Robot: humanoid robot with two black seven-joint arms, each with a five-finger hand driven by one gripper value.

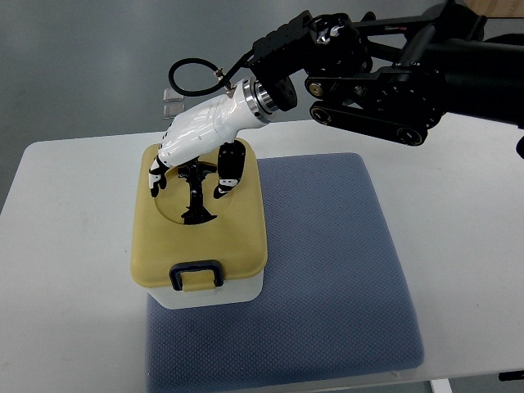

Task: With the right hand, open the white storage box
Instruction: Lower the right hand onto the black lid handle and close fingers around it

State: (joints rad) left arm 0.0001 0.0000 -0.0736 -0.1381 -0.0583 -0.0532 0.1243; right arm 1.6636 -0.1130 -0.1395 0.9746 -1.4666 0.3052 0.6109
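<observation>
The storage box [214, 293] has a white body and a tan lid [239, 233], and stands on the left part of a blue-grey mat. A black latch [196, 274] sits at the lid's near edge. In the lid's round recess lies a black handle [197, 203]. My right hand [191, 178], white with black fingers, comes in from the upper right and hovers over that recess. Its fingers [155, 182] point down, spread on either side of the handle and not closed on it. The lid lies flat and shut on the box.
The blue-grey mat [336, 262] covers the middle of the white table [458, 246]. The black right arm [393, 74] spans the upper right above the table's far edge. Two small clear objects [173, 102] lie beyond the table's far edge.
</observation>
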